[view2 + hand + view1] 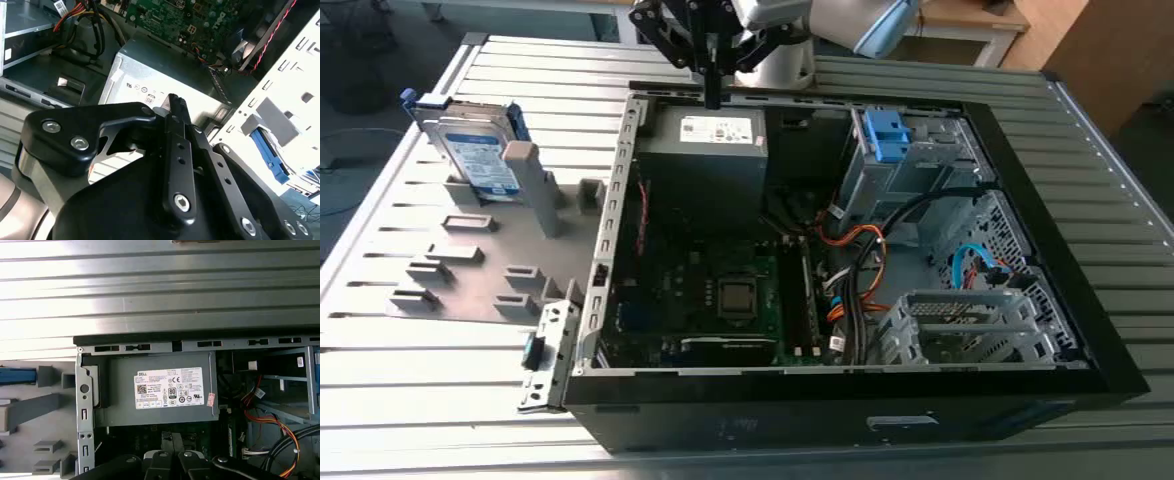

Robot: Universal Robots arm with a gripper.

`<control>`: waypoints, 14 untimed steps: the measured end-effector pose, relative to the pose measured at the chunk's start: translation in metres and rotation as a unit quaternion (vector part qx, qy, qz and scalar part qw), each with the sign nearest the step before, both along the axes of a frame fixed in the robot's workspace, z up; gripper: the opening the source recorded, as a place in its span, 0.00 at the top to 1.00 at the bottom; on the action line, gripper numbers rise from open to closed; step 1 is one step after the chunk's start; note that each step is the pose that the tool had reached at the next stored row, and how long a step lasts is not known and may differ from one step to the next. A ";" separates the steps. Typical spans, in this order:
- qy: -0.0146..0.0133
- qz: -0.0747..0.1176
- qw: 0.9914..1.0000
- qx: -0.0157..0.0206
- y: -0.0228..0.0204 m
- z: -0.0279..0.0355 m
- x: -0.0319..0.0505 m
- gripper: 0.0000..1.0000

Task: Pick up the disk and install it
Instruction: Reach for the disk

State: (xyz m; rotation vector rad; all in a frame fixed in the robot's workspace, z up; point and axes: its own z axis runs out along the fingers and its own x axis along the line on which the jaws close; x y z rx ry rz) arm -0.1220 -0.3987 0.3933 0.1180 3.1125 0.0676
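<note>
On the table, toward the exterior view's left, a fixture plate with the disk upright in a slot at its far end; just beside it on the right, the open computer case. Inside the case, power-supply box against the far wall, mainboard in front of it, drive cage in the near right corner. Above the far wall, over the power-supply box, the gripper.

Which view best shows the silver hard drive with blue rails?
The exterior view: the silver hard drive stands in the grey fixture, label visible. In both wrist views a blue strip may be its rail.
</note>
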 end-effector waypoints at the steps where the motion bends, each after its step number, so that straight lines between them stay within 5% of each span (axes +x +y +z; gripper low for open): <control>1: 0.000 0.000 1.000 0.000 0.0001 0.0000 -0.0001 0.89; 14: 0.000 0.000 1.000 0.000 0.0002 0.0000 -0.0070 0.89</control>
